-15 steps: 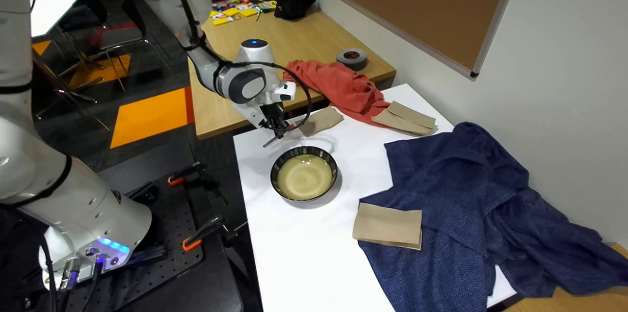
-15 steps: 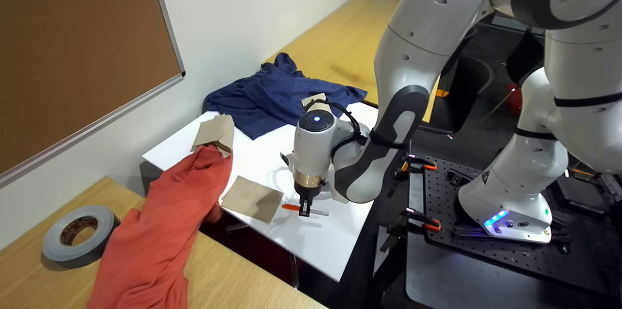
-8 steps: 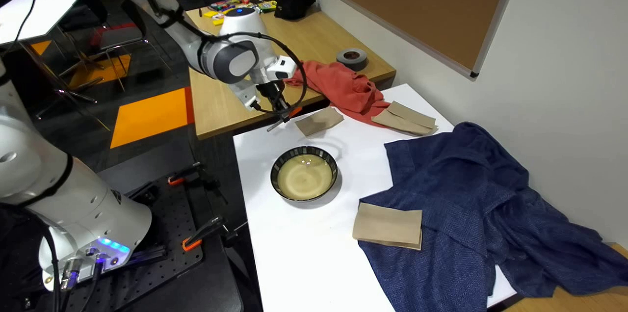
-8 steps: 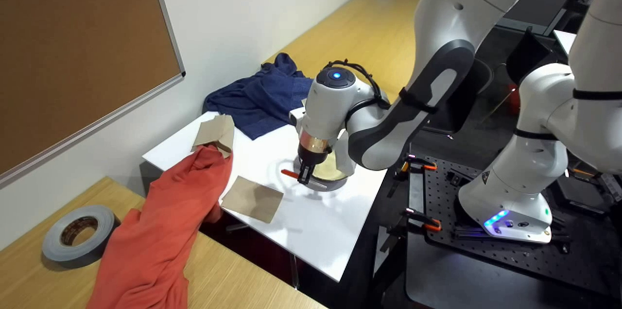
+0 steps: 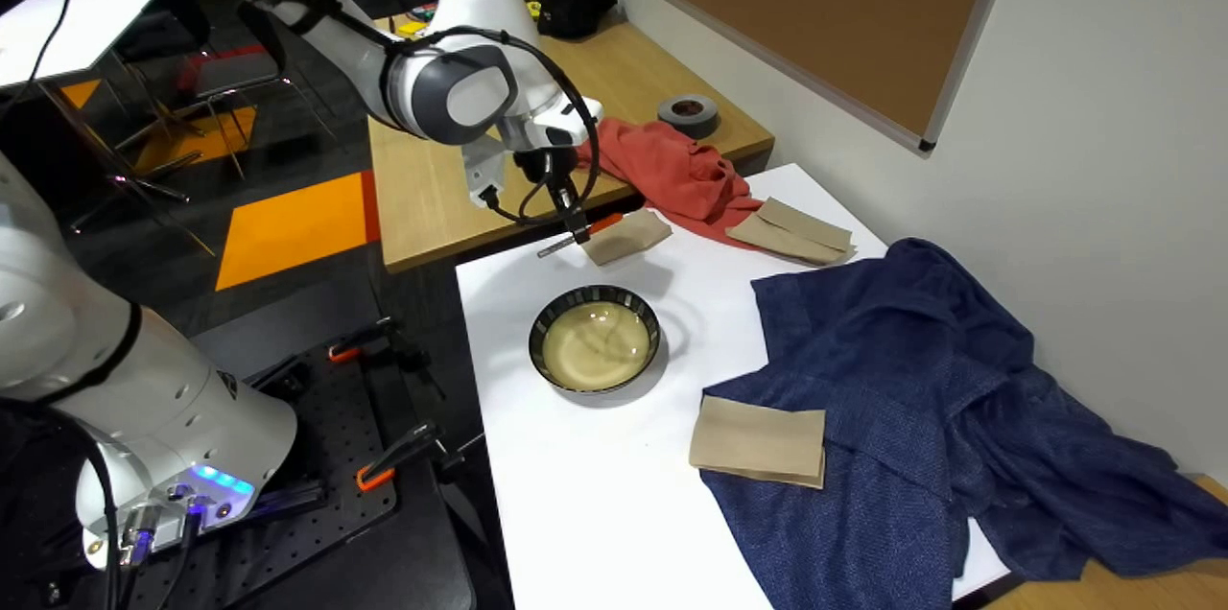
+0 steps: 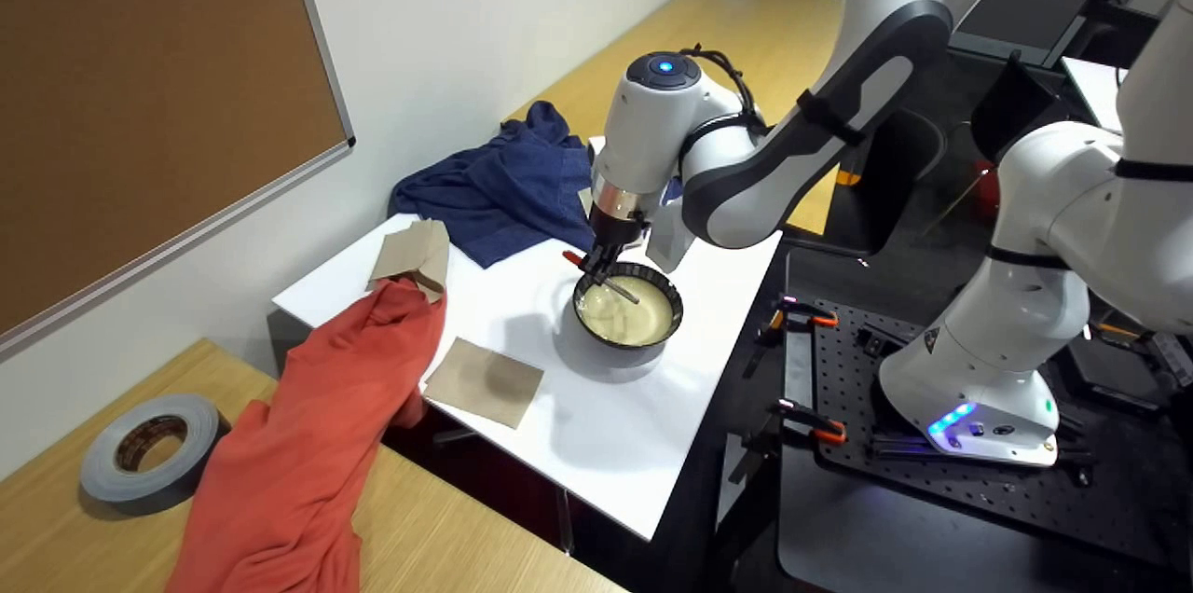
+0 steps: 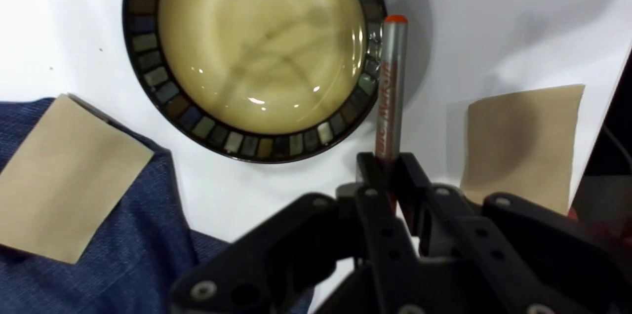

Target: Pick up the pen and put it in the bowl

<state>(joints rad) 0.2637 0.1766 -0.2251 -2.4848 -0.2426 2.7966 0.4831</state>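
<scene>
A pale wall (image 5: 1103,111) with a cork board (image 5: 815,6) runs behind a white worktop (image 5: 595,495), and a wooden desk (image 6: 447,518) stands just beside one of its short edges. A roll of grey tape (image 6: 149,484) sits on that desk, and a red cloth (image 6: 308,444) stretches from it onto the worktop near the wall-side corner, reaching a folded brown paper (image 6: 415,250). A flat brown paper (image 6: 485,381) lies midway along the same short edge. Towards the opposite short edge, a navy cloth (image 5: 883,418) spreads across the wall-side edge, with a second folded paper (image 5: 758,442) on its margin. The bowl (image 5: 595,351), dark and tiled at the rim, pale yellow inside, stands upright, closer to the long edge facing the robot's base (image 6: 979,397) than to the wall-side edge. The gripper (image 7: 387,161) is in the air above the worktop, closed down to the thickness of the pen (image 7: 392,87), which it grips around mid-length. The pen runs roughly parallel to the short edge by the desk, its grey end, tipped orange, towards the robot-side edge and its orange-red end towards the wall. In the wrist view the grey barrel overlaps the bowl's rim; whether that end is truly above the bowl cannot be told.
</scene>
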